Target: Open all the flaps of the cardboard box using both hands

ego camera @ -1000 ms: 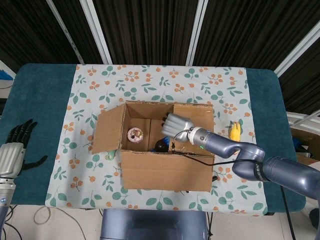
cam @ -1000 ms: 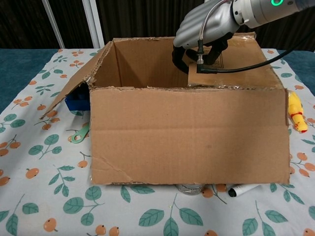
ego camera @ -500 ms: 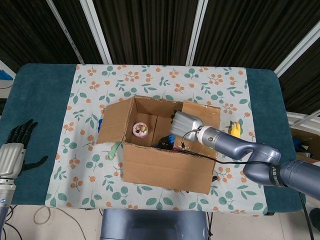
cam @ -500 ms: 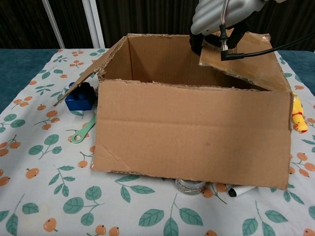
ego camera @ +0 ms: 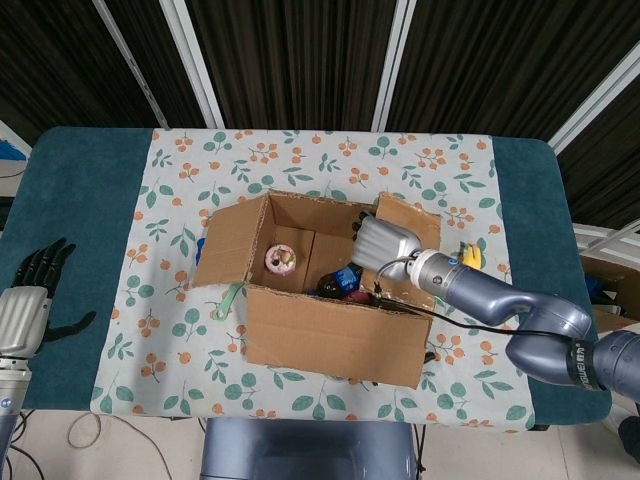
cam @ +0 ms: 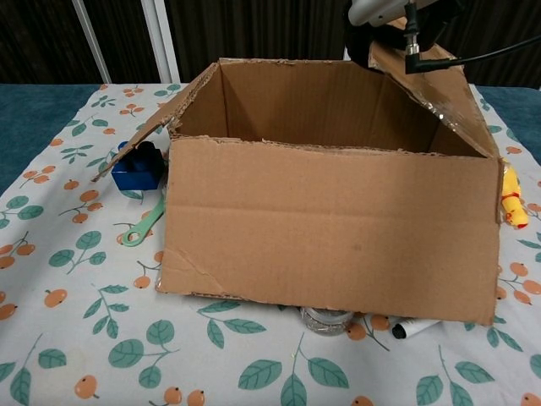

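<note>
The cardboard box (ego camera: 330,335) stands mid-table, slightly turned, its front wall (cam: 330,228) tall and upright. Its left flap (ego camera: 232,240) leans outward, seen in the chest view as the left flap (cam: 144,127) sloping down to the cloth. My right hand (ego camera: 385,243) grips the edge of the right flap (ego camera: 412,228), which is tilted up but still leaning inward. From the chest, the right hand (cam: 397,15) is at the top edge, fingers curled around the right flap (cam: 431,80). My left hand (ego camera: 28,300) is held above the table's left end, fingers spread, holding nothing.
Inside the box lie a pink doughnut (ego camera: 282,259), a blue piece (ego camera: 347,277) and a dark object (ego camera: 325,290). Around it are a blue block (cam: 138,167), a green wrench (cam: 139,228), a yellow toy (cam: 510,194) and a marker (cam: 418,326).
My right hand has raised the right flap from lying over the opening to a partly raised, inward tilt, moving right. The box turned and slid a little a second ago. The left hand stayed still.
</note>
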Action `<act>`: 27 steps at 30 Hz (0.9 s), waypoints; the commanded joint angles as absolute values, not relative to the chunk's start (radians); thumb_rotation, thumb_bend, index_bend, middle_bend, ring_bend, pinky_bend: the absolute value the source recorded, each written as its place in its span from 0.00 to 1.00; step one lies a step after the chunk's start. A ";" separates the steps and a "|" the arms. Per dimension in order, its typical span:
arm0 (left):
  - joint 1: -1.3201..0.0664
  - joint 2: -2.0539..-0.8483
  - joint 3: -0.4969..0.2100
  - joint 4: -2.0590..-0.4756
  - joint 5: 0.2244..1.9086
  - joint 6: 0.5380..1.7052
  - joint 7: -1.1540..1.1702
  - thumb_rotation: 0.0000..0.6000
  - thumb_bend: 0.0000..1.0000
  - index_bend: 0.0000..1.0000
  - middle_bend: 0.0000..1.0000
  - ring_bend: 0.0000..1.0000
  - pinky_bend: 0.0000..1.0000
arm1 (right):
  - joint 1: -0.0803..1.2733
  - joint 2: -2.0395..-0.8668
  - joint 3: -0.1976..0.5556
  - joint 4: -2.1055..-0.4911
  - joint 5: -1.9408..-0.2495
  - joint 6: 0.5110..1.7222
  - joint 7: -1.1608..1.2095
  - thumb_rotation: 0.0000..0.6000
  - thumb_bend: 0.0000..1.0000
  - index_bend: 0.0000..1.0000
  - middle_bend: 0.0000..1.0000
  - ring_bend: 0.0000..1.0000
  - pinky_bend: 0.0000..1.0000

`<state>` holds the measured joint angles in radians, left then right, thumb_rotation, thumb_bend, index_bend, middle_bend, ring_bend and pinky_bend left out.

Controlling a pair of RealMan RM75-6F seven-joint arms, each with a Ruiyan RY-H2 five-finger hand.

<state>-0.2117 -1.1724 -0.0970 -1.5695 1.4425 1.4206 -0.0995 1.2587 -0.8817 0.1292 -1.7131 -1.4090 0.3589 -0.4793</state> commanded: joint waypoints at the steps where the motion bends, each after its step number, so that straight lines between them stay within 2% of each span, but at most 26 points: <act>1: -0.211 -1.173 -0.097 -1.568 1.444 1.421 -0.098 1.00 0.15 0.00 0.00 0.00 0.05 | 1.257 -0.862 0.121 -1.727 -1.393 0.360 -0.506 1.00 1.00 0.52 0.40 0.26 0.30; 27: -0.210 -1.169 -0.096 -1.574 1.452 1.416 -0.100 1.00 0.15 0.00 0.00 0.00 0.05 | 1.253 -0.733 0.054 -1.736 -1.309 0.362 -0.679 1.00 1.00 0.52 0.39 0.26 0.30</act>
